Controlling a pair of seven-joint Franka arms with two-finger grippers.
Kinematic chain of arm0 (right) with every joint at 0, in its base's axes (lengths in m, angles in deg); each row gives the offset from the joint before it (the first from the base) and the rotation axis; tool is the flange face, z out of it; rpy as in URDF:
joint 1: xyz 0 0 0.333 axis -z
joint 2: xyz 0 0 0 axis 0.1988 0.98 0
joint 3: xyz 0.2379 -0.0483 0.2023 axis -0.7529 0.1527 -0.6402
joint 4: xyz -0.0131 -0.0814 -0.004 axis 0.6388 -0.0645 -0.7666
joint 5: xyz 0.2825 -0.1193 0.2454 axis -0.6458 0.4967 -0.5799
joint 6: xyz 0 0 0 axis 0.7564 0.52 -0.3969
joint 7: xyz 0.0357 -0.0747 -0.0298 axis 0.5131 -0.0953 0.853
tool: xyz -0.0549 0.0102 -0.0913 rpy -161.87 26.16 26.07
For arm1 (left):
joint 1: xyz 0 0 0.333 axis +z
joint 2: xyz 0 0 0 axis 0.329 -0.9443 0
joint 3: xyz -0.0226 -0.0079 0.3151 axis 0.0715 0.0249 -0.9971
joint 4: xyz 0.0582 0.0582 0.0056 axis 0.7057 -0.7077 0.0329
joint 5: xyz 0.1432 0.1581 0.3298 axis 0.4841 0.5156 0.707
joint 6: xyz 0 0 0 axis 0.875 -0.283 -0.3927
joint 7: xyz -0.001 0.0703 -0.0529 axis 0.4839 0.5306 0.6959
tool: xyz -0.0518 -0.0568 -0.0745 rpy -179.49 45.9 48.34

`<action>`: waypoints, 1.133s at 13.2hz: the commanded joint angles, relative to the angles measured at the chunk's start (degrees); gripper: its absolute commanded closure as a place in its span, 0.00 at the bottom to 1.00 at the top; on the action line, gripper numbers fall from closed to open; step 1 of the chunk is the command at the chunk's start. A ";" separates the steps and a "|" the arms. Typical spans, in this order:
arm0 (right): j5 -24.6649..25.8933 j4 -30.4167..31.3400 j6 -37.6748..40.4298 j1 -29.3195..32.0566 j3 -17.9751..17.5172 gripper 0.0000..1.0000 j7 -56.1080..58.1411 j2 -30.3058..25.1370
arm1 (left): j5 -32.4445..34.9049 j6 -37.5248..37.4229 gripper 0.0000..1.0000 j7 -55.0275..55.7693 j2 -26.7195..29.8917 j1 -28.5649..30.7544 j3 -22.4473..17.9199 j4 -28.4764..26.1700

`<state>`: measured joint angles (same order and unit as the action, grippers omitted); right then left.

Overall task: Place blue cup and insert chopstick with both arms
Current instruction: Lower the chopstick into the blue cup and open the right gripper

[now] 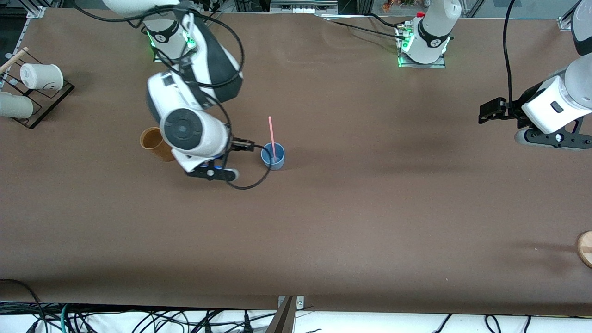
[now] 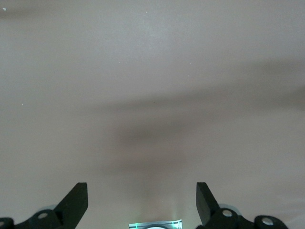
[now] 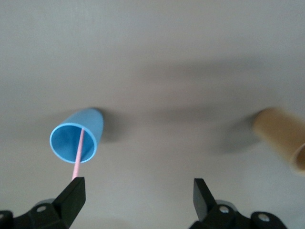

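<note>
Front view. Brown matte table point(image 1: 370, 222). In the upper corner of the frame at the right arm's end, a black wire rack point(image 1: 48, 99) holding two white cups point(image 1: 41, 76). Tan cylinder cup point(image 1: 155, 144) in the middle band of the frame, partly hidden by the right arm's bulky white wrist. Round wooden piece point(image 1: 585, 249) cut off by the frame's edge at the left arm's end. Blue cup point(image 1: 273, 156) upright near the middle of the frame, small, tapered and matte, with the thin pink chopstick point(image 1: 271, 134) standing in it, leaning on the rim. Right gripper point(image 1: 247, 146) high above the table between the blue and tan cups, tips pointing down, not touching. Left gripper point(image 1: 485, 113) well apart, over bare table at its own end, waiting.

Left wrist view. Only bare table under the left gripper point(image 2: 142, 191); black fingers point(image 2: 76, 200) spread wide, holding nothing.

Right wrist view. Right gripper point(image 3: 138, 188) spread apart and empty. Blue cup point(image 3: 76, 138) outside the gap, off past one finger, darker blue inside, chopstick point(image 3: 79, 155) rising from it. Tan cup point(image 3: 281, 136) off past the other finger.
</note>
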<state>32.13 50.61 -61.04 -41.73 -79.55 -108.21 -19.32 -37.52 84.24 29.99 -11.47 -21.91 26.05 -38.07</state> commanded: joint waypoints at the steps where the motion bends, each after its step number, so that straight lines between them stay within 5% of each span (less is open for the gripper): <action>1: 0.42 1.81 2.29 1.61 5.22 0.00 13.11 -6.59 | 0.67 -0.82 0.00 -1.11 -0.61 -0.29 -0.02 1.62; 4: 0.85 8.72 3.71 6.94 6.39 0.00 19.22 -14.13 | 0.67 -0.82 0.00 -1.20 -0.61 -0.29 -0.02 1.62; 7: 4.26 21.20 -0.75 14.60 2.27 0.00 26.16 -23.89 | 0.67 -0.91 0.00 -1.11 -0.61 -0.20 -0.02 1.62; 9: 6.48 27.80 -5.14 23.44 -4.47 0.00 26.44 -28.21 | 0.67 -0.91 0.00 -1.11 -0.61 -0.20 -0.02 1.62; 11: 7.88 28.45 -5.78 28.49 -8.10 0.00 26.53 -30.59 | 0.67 -0.91 0.00 -1.11 -0.61 -0.29 -0.02 1.62; 15: 7.36 28.10 -4.55 29.65 -7.85 0.00 26.18 -32.19 | 0.67 -0.91 0.00 -1.11 -0.61 -0.20 -0.02 1.62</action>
<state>39.11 77.00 -64.58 -13.45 -86.13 -82.12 -50.25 -37.52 84.24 29.99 -11.54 -21.98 26.04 -37.95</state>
